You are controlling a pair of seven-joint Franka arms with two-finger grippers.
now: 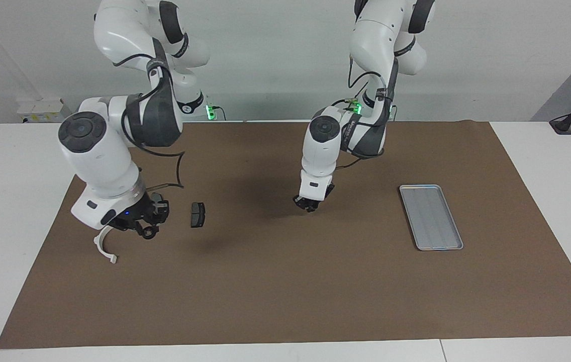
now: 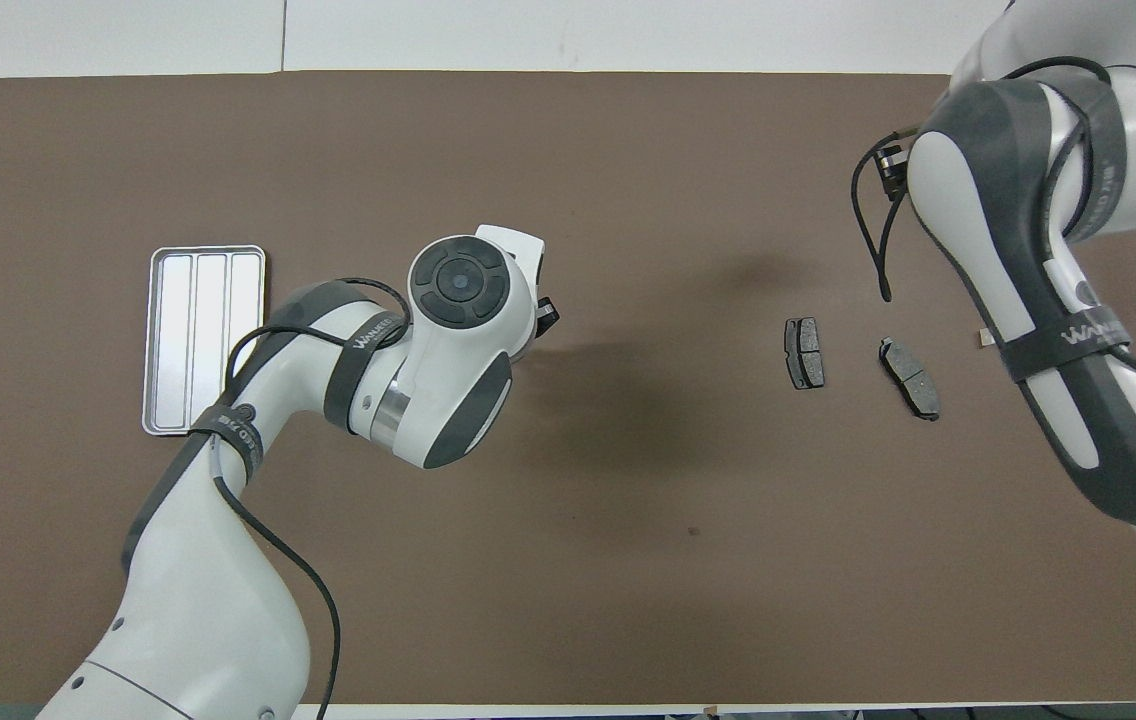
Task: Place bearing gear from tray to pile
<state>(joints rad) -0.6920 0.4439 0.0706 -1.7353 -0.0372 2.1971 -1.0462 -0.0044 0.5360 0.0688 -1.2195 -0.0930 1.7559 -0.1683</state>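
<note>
My right gripper (image 1: 148,227) hangs over the pile, shut on the bearing gear (image 1: 149,233), a small dark ring at its fingertips. The white semicircular bracket (image 1: 105,250) lies just under it, partly covered. One dark pad (image 1: 197,214) lies beside it toward the middle of the mat. The overhead view shows both pads (image 2: 804,352) (image 2: 910,377), while the right arm hides that gripper and most of the bracket. The silver ridged tray (image 1: 431,217) (image 2: 203,340) lies bare beside the left arm. My left gripper (image 1: 309,204) is shut with something small in it over the mat's middle.
A brown mat (image 1: 285,291) covers most of the white table. A loose black cable (image 1: 177,171) loops from the right arm's wrist above the pile. The left arm's forearm (image 2: 228,470) stretches over the mat beside the tray.
</note>
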